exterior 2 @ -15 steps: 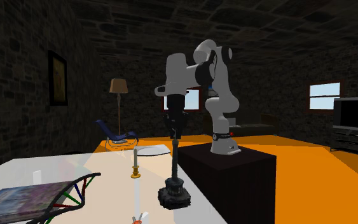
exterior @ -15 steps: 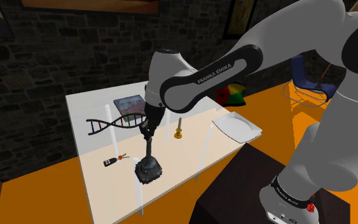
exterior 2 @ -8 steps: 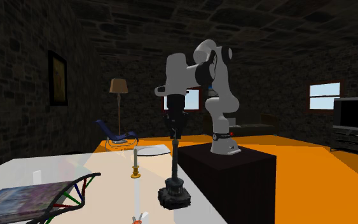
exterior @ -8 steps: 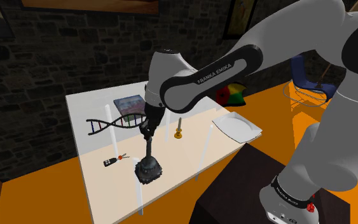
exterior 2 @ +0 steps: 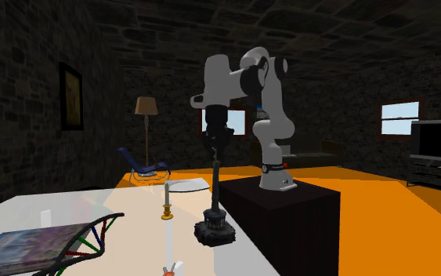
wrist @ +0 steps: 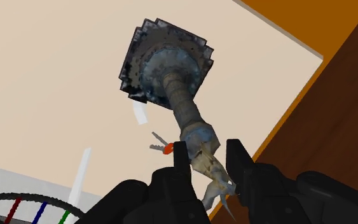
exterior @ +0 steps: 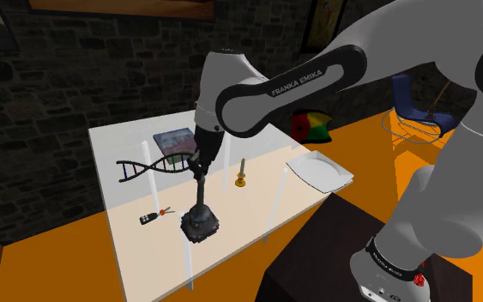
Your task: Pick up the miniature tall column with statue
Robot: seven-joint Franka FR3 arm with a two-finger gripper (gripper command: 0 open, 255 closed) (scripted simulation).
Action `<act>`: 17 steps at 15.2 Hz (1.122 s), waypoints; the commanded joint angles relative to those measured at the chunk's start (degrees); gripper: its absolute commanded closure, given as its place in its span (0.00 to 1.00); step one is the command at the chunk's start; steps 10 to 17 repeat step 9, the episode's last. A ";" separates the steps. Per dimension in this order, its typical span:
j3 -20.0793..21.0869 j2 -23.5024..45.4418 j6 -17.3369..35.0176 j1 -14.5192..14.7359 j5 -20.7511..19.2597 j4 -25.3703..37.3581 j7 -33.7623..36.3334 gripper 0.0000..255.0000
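On the white table, a DNA model is seen at the shoulder view's left, and a small red-and-black tool is laid nearer the front edge. Next, the dark tall column with statue is held upright at its top by the gripper. The jaws are closed narrowly on the statue. The base is lifted off the table. A candlestick and a white plate are placed further right.

White arm bent downward, black fingers clasping column top
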 commanded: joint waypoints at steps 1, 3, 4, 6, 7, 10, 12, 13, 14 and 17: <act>0.00 -0.90 -1.52 -0.05 0.22 0.68 -0.04 1.00; -0.02 -1.56 -3.01 -0.09 0.36 1.52 -0.05 1.00; -0.03 -1.87 -3.75 -0.11 0.42 1.96 -0.05 1.00; -0.06 -2.46 -5.24 -0.15 0.54 2.88 -0.05 1.00; -0.07 -2.74 -5.99 -0.17 0.58 3.36 -0.04 1.00; -0.08 -2.78 -6.10 -0.18 0.59 3.43 -0.04 1.00; -0.08 -2.78 -6.10 -0.18 0.59 3.43 -0.04 1.00; -0.08 -2.78 -6.10 -0.18 0.59 3.43 -0.04 1.00; -0.08 -2.78 -6.10 -0.18 0.59 3.43 -0.04 1.00; -0.08 -2.78 -6.10 -0.18 0.59 3.43 -0.04 1.00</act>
